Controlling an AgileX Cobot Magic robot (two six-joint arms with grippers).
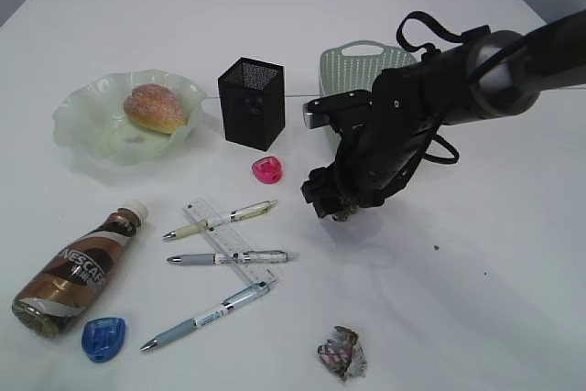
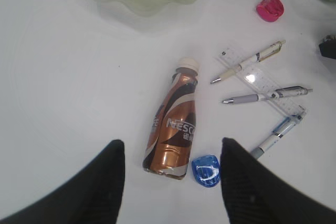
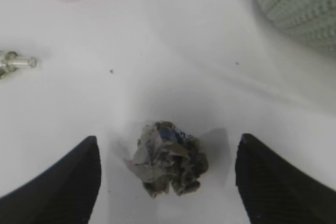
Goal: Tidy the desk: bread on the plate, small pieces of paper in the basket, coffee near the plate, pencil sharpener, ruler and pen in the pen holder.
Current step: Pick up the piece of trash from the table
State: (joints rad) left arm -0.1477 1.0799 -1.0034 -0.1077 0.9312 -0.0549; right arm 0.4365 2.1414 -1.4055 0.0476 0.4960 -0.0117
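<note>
The bread (image 1: 154, 107) lies on the green plate (image 1: 82, 125). The coffee (image 2: 174, 127) lies on its side between my open left gripper's (image 2: 171, 141) fingers, which hang above it without touching. A blue pencil sharpener (image 2: 206, 170) sits beside the bottle's base. My right gripper (image 3: 168, 139) is open over a crumpled paper (image 3: 167, 166) that rests on the desk (image 1: 476, 254), the fingers clear of it. Another paper ball (image 1: 343, 352) lies near the front edge. The ruler (image 1: 229, 240) lies among three pens (image 1: 220, 219). A pink sharpener (image 1: 266, 169) sits before the pen holder (image 1: 250, 103).
The green basket (image 1: 352, 66) stands behind the right arm (image 1: 458, 80), next to the pen holder. The left arm does not show in the exterior view.
</note>
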